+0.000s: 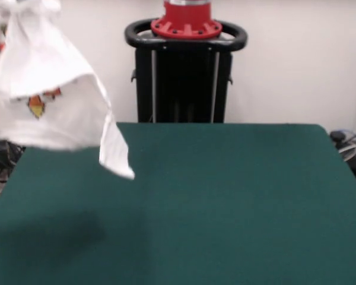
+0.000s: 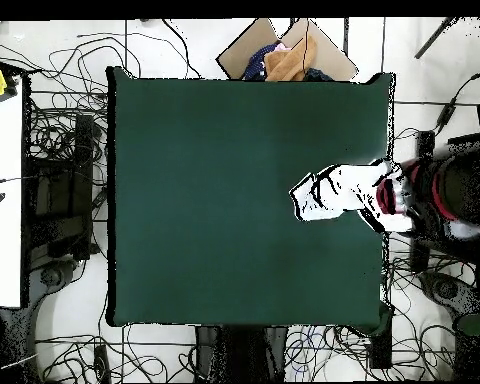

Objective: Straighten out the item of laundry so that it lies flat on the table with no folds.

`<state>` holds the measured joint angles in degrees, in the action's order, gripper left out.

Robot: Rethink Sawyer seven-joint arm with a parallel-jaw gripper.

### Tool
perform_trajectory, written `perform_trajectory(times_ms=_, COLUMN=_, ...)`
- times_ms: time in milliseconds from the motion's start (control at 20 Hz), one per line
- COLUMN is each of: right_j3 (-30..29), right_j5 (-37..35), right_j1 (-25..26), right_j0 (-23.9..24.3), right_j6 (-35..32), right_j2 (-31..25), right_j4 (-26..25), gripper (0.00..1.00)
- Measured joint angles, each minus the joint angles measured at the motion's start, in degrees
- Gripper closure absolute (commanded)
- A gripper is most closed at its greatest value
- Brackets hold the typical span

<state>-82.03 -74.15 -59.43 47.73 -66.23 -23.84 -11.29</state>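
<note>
White T-shirt (image 1: 44, 89) (bunched) hangs above the green table's (image 1: 225, 208) left edge; jaws are closed on it.

White shirt (image 1: 47, 101) above a dark green table (image 1: 225, 202)
The shirt carries small red, orange and yellow cartoon prints; behind the table stand a black pedestal (image 1: 184, 77) and a red robot base (image 1: 187, 18).

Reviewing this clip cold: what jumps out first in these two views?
The white printed T-shirt hangs bunched in mid-air over the table's corner at the front view's upper left, not lying on it. Overhead, it shows at the right edge of the green table, beside the robot. The robot's red and black pedestal stands behind the table; no gripper shows in the front view.
</note>
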Motion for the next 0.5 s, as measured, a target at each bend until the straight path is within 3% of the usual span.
perform_trajectory(times_ms=250, right_j3=-3.8, right_j5=2.3, right_j1=-10.2, right_j0=-3.3, right_j6=0.0, right_j2=4.2, right_j4=2.4, gripper=1.00)
perform_trajectory(times_ms=500, right_j3=-12.4, right_j5=17.0, right_j1=-18.5, right_j0=-9.9, right_j6=-1.9, right_j2=10.4, right_j4=2.2, gripper=1.00)
